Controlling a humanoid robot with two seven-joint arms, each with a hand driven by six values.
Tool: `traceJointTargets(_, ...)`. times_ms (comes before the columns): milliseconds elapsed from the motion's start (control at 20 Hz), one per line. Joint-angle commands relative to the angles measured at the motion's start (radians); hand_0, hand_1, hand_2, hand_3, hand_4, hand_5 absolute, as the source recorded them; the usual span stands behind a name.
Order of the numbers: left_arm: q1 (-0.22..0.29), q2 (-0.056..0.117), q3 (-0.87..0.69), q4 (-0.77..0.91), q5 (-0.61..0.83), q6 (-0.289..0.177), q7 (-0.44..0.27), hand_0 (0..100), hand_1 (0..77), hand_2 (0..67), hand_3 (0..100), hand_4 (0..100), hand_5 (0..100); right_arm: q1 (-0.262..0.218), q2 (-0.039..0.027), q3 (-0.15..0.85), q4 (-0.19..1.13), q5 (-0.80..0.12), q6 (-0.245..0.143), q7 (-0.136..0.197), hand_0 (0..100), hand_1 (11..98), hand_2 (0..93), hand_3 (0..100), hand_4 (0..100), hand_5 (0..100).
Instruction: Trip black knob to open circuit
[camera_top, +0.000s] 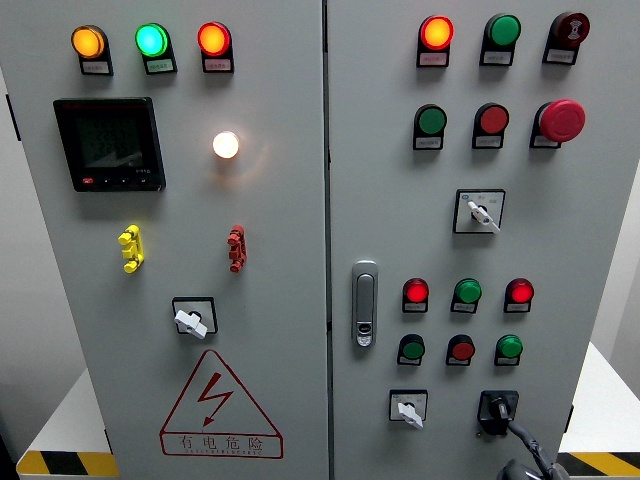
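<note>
So, we're staring straight at a light grey electrical cabinet (280, 220) with two doors, and the seam between them runs down just right of the middle. I'll use the silver door handle (364, 303) as the reference point, since it sits on the right door right beside that seam.

The black knob (496, 408) is down and to the right of the handle, on a black square plate near the bottom of the right door. The right hand (522, 462) comes up from the bottom edge right under it. Only a dark finger reaching the knob's lower edge and a bit of the hand show, so I can't tell how the fingers are set or whether they actually pinch it.

Just left of the black knob there's a white selector switch (408, 409), and straight above both are two rows of red and green buttons. Further up right of the handle is another white rotary switch (480, 211), then a big red mushroom button (561, 120).

Left of the handle, on the other door: a red lightning warning triangle (220, 408) low down, a white switch (192, 320) above it, yellow and red clips, a black meter display (108, 144), a glowing white lamp (226, 145), and amber, green and red lamps on top.

Room-wise, it's white walls either side, with yellow-black hazard tape (65, 463) at the bottom corners.
</note>
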Motion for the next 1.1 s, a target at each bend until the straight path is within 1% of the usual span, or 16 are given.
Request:
traceJointTargets(0,0.0,0.0,0.0,0.0,0.0,0.0,0.0,0,0.0,19.5,26,10,9,0.003,0.0,-0.002,-0.007,0.0,0.0,0.0,100,63.6,0.0,84,92,100)
traceJointTargets(200,0.0,0.0,0.0,0.0,0.0,0.0,0.0,0,0.0,19.5,26,10,9,0.011,0.0,-0.002,-0.012,0.001,0.0,0.0,100,63.3,0.0,85,92,100)
traceJointTargets(800,0.0,0.0,0.0,0.0,0.0,0.0,0.0,0,0.0,19.5,26,10,9,0.014,0.0,-0.022,-0.013,0.0,0.002,0.0,100,61.9,0.0,85,93,100)
traceJointTargets(1050,0.0,0.0,0.0,0.0,0.0,0.0,0.0,0,0.0,19.5,26,10,9,0.014,0.0,-0.029,-0.009,0.0,0.002,-0.006,100,61.8,0.0,86,94,100)
